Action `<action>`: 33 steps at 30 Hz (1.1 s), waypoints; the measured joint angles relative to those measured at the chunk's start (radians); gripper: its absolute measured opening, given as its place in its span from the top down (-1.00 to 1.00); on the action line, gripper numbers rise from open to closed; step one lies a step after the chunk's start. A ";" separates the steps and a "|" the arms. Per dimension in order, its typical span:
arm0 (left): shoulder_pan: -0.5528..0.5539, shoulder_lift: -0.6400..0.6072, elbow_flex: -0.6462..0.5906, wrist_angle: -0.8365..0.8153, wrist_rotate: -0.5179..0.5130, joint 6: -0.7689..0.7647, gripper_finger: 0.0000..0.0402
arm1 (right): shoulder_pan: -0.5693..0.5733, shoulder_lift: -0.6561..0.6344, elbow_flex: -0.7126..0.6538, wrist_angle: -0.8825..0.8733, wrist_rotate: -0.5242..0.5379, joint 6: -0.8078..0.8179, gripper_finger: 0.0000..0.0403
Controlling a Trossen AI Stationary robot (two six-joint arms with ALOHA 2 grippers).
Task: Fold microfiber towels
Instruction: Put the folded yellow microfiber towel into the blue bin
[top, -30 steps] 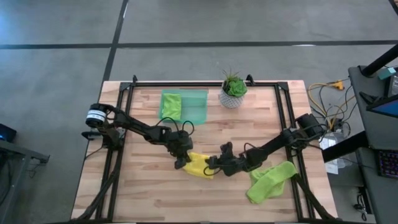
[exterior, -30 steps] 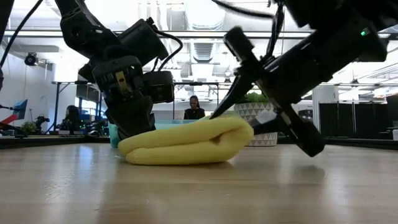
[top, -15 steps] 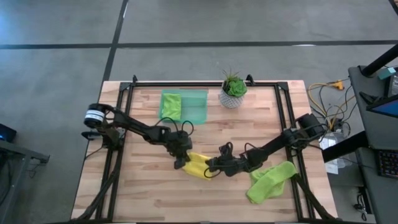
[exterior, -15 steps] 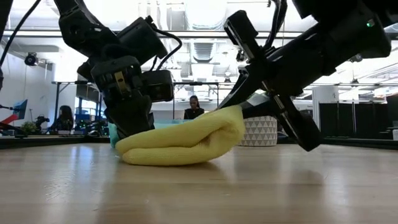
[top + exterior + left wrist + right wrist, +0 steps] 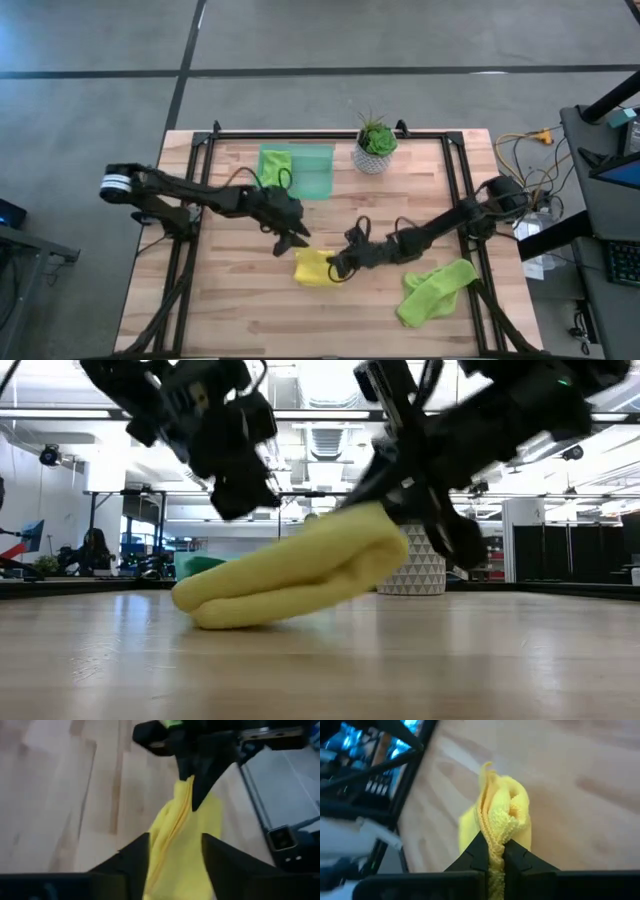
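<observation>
A wooden-plank table (image 5: 250,310) is standing on a grey concrete floor (image 5: 90,90), with a black metal frame (image 5: 330,133) running around its edges. Near the far edge, a small potted plant (image 5: 375,143) in a white patterned pot is sitting upright, and just beside it a translucent green tray (image 5: 315,170) is lying flat. Off the table's right side, yellow and white cables (image 5: 525,160) are trailing. In the room behind, a seated person (image 5: 97,547) is showing.

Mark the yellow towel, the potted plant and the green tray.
yellow towel (image 5: 313,266), high view, middle of the folded cloth
potted plant (image 5: 375,158), high view, white pot
green tray (image 5: 316,172), high view, bare right half
</observation>
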 joint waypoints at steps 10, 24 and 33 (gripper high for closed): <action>0.017 -0.167 0.008 0.002 0.048 0.007 -0.14 | -0.178 -0.202 0.061 -0.144 -0.303 -0.530 0.94; 0.021 -0.149 0.049 0.057 0.076 0.004 -0.14 | -0.212 -0.104 0.502 -0.739 -0.423 -0.911 0.94; 0.020 -0.149 0.057 0.053 0.119 0.002 -0.15 | -0.213 -0.067 0.629 -0.791 -0.421 -1.043 0.94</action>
